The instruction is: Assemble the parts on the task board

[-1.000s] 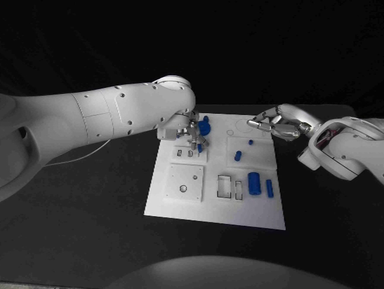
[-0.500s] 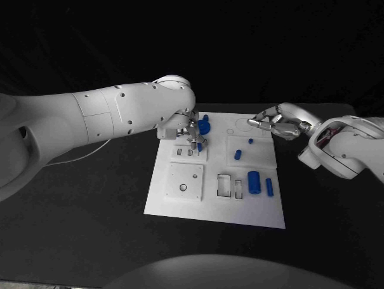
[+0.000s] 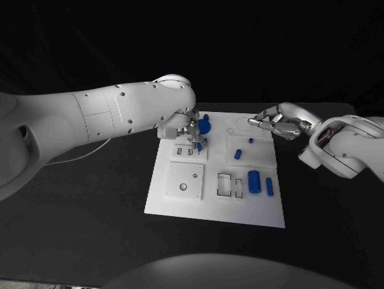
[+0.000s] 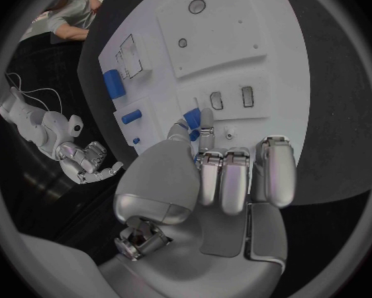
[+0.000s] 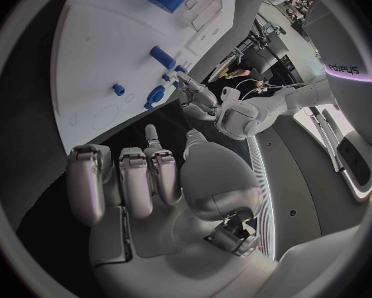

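Note:
The white task board (image 3: 176,208) lies in the middle of the black table. My left hand (image 3: 188,131) hovers over the board's far left part and pinches a small blue peg (image 4: 190,120) between thumb and a finger, just above two small slots (image 4: 232,98). A larger blue part (image 3: 204,125) stands right beside that hand. My right hand (image 3: 275,123) hangs at the board's far right edge with its fingers curled in and nothing in them. Loose on the board's right half are a short blue peg (image 3: 238,155), a blue cylinder (image 3: 254,182) and a blue bar (image 3: 269,187).
Two rectangular recesses (image 3: 224,183) sit left of the cylinder, and a square plate with holes (image 3: 185,180) lies on the board's near left. A tiny blue stud (image 3: 250,142) stands near the right hand. A thin cable (image 3: 79,156) runs under the left arm.
The left hand has held the small blue peg almost still. The right hand has barely moved.

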`<state>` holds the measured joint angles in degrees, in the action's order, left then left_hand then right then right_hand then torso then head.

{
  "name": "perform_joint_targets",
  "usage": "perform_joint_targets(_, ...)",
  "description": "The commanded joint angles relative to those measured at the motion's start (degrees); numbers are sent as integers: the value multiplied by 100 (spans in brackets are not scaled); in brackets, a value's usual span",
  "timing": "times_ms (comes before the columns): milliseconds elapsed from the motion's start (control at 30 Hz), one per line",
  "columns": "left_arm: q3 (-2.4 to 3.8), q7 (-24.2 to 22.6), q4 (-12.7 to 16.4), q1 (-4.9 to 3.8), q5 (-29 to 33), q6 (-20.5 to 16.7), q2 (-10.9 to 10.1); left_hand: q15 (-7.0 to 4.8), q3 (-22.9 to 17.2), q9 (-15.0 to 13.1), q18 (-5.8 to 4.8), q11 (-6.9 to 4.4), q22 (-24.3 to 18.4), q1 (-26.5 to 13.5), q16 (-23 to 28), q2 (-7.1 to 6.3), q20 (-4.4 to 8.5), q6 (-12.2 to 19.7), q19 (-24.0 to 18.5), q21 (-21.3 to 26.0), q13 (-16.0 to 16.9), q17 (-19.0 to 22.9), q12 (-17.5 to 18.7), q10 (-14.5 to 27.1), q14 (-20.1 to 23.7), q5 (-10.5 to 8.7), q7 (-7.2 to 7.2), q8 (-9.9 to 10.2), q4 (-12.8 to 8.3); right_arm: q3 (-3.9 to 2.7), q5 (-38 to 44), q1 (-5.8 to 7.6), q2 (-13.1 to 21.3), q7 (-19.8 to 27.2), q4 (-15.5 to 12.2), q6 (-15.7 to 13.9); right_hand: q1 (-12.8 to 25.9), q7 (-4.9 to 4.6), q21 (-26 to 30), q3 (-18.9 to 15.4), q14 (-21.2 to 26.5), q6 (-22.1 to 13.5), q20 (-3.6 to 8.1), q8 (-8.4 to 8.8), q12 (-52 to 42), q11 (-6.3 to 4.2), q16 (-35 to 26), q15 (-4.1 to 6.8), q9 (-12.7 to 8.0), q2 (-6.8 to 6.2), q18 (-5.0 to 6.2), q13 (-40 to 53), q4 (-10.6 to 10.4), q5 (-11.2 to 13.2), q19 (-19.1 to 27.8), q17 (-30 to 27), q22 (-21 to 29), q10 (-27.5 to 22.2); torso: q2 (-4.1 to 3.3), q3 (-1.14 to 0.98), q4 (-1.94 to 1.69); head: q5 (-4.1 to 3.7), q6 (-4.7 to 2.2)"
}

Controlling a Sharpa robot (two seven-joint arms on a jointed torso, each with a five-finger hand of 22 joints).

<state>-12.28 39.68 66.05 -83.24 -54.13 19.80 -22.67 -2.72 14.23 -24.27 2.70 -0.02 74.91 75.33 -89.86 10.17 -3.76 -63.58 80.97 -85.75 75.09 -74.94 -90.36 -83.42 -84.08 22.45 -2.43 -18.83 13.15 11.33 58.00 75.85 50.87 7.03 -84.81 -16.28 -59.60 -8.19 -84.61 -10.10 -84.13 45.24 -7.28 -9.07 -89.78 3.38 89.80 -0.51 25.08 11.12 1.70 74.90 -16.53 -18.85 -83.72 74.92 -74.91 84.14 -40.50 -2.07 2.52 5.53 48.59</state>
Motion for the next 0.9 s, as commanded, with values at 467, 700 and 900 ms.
perform_joint_targets(467,2,-92,4,6,29,-23,15,-108,-544,-635,-27,-161,659,341,-14,-153,101,125,38,35,1491,-1506,36,-658,-592,82,94,-329,-54,1,6,-14,-7,-40,13,112,-82,-11,61,-47,-587,51,-8,12,-22,40,20,-43,-9,-4,33,1510,-1,-61,19,1508,-1240,586,2,1,-2,-5,18)
perform_joint_targets(700,2,-96,10,7,30,-33,4,-123,-766,-836,-27,-175,669,391,-14,-264,116,190,44,43,1491,-1506,36,-658,-592,90,107,-404,-65,1,6,-18,-5,-47,13,117,-93,-11,81,-51,-587,62,-9,6,-22,42,20,-44,-9,-2,39,1510,-2,-70,40,1508,-1231,586,-1,3,-7,0,27)
perform_joint_targets(900,2,-74,50,7,30,-91,-29,-130,-1015,-977,-30,-181,687,444,-14,-369,125,251,58,45,1491,-1506,36,-658,-592,55,107,-426,-82,1,6,-21,2,-41,14,103,-97,-12,92,-53,-587,66,-9,5,-22,42,20,-44,-9,-1,43,1510,-2,-73,51,1508,-1227,586,1,2,-10,15,38)
